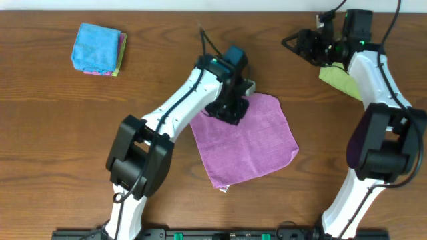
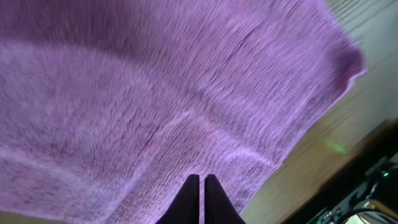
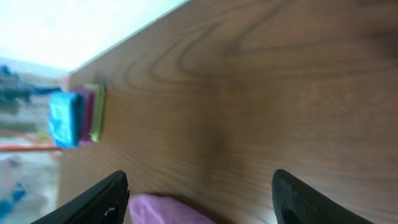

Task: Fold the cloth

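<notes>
A brown wood-grain table (image 1: pixel 53 133) fills the overhead view, with a black rail along its 6 o'clock edge. In the right wrist view the space past the table edge is a bright, pale blur, with blurry blue and orange objects at the far left. The left arm (image 1: pixel 173 107) reaches from 7 o'clock toward the centre, and the right arm (image 1: pixel 377 80) rises from 5 o'clock toward 1 o'clock. The cloth (image 1: pixel 250 143), purple and spread in a single layer, lies just right of centre, rotated so that one corner points to 6 o'clock. A stack (image 1: pixel 99 50) of folded cloths sits well apart at 10 o'clock, blue on top with pink and yellow-green edges showing beneath. A green cloth (image 1: pixel 340 80) lies at 2 o'clock, partly under the right arm. The left end effector (image 2: pixel 201 180) is at the cloth's 11 o'clock edge. Its fingers are clenched together, and the purple fabric lies flat below their tips, so it is hovering empty above the cloth. The right end effector (image 3: pixel 199 180) hovers near 1 o'clock, released, its fingers spread wide over bare wood. Past them the stack shows at 9 o'clock and a bit of purple at 7 o'clock.
</notes>
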`<move>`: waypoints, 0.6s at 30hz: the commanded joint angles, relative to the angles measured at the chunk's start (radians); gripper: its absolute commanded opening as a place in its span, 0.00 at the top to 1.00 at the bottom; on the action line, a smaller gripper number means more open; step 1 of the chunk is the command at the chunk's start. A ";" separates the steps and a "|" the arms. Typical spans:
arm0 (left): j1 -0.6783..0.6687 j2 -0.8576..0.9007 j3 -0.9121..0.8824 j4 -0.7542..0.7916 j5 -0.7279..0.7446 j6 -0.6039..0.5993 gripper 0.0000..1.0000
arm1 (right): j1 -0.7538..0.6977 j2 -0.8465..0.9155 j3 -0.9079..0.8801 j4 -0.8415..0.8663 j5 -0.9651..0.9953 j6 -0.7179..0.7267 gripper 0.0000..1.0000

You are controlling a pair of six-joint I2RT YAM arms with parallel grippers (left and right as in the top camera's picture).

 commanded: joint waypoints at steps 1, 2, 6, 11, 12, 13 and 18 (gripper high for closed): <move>0.014 -0.018 -0.075 0.018 -0.019 -0.042 0.94 | -0.037 0.002 0.024 -0.031 0.032 -0.106 0.27; 0.011 -0.019 -0.104 0.037 -0.019 -0.053 0.94 | -0.050 0.002 0.024 -0.037 0.033 -0.108 0.27; -0.014 -0.019 -0.169 0.064 -0.043 -0.072 0.94 | -0.093 0.002 0.028 -0.059 0.039 -0.121 0.30; -0.071 -0.021 -0.182 0.072 -0.221 -0.145 0.94 | -0.113 -0.008 0.031 -0.117 0.039 -0.174 0.31; -0.077 -0.023 -0.182 0.086 -0.269 -0.159 0.94 | -0.113 -0.013 0.031 -0.133 0.040 -0.193 0.32; -0.078 -0.023 -0.182 0.100 -0.291 -0.161 0.94 | -0.113 -0.021 0.031 -0.147 0.040 -0.210 0.32; -0.072 -0.023 -0.182 0.160 -0.399 -0.160 0.94 | -0.113 -0.075 0.031 -0.187 0.065 -0.258 0.32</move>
